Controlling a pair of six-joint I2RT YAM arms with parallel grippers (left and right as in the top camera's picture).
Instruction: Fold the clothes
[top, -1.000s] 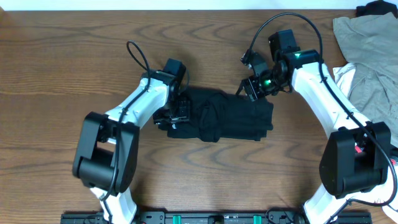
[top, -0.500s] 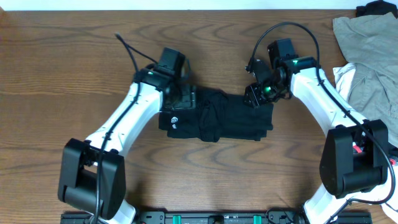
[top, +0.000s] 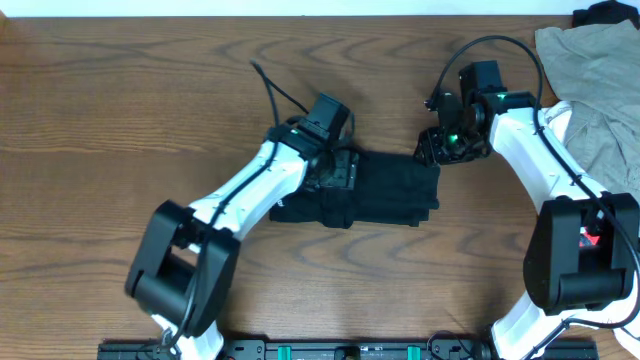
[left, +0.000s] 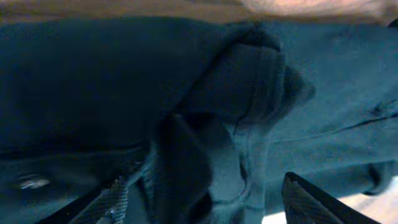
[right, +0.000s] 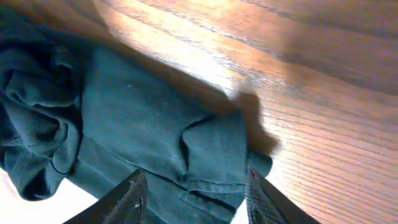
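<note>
the black clothes (top: 385, 195) are seen bunched in a rough oblong at the middle of the bench (top: 120, 100). the left tool (top: 340, 170) is held over their left part, its fingers (left: 305, 199) spread wide with a raised fold between them, nothing clamped. the right tool (right: 196, 177) is held at the far right corner, also spread open and empty. a khaki garment (top: 590, 80) is laid at the far right.
</note>
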